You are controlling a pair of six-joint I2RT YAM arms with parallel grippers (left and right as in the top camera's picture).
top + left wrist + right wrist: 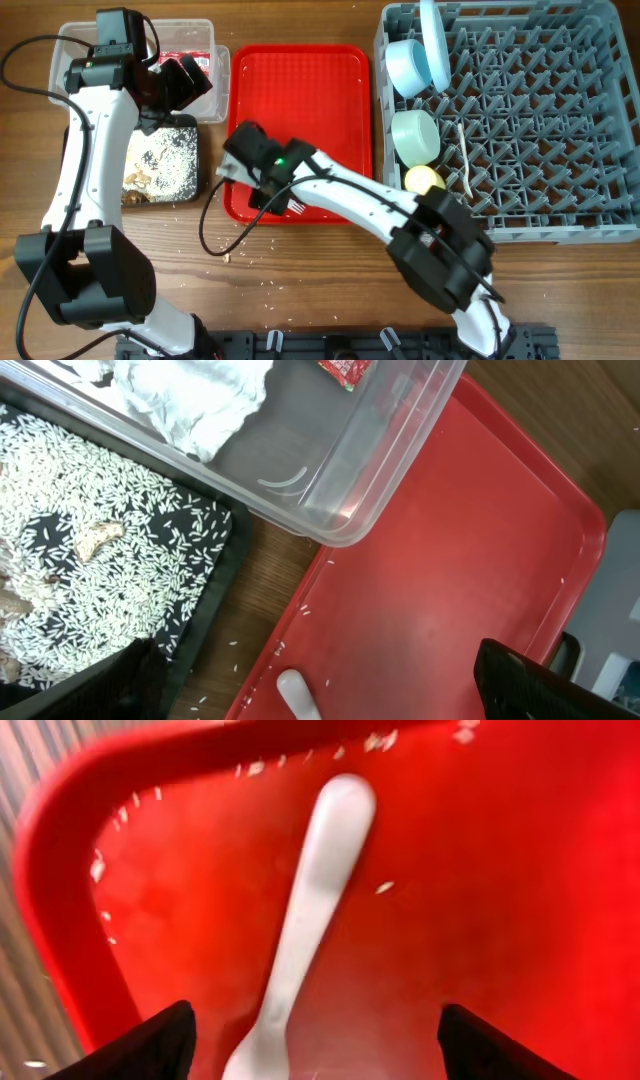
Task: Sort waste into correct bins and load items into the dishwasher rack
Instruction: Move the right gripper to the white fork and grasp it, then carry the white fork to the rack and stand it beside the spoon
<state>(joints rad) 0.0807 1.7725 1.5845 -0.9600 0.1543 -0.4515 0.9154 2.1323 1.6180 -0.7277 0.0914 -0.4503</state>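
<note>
The right gripper [315, 1040] hangs low over the near-left corner of the red serving tray [300, 90], its 2 dark fingers spread wide on either side of the white plastic fork [310, 890] and holding nothing. The fork lies flat among a few stray grains, handle pointing away from the wrist camera, so the straddle looks like the set-up for a pinch across its narrow neck.

It appears to be the last item not yet racked. The dishwasher rack [560, 150] already holds the plate [436, 40] on edge, 2 bowls [408, 65], the yellow cup [423, 180] and the spoon [465, 160].

The left gripper [180, 88], open and empty, hovers at the clear tub [400, 450], which holds the napkin [200, 395] and wrapper [345, 368]. Beside it, rice [100, 590] fills the black tray [225, 550] — dry waste and food apparently kept apart.
</note>
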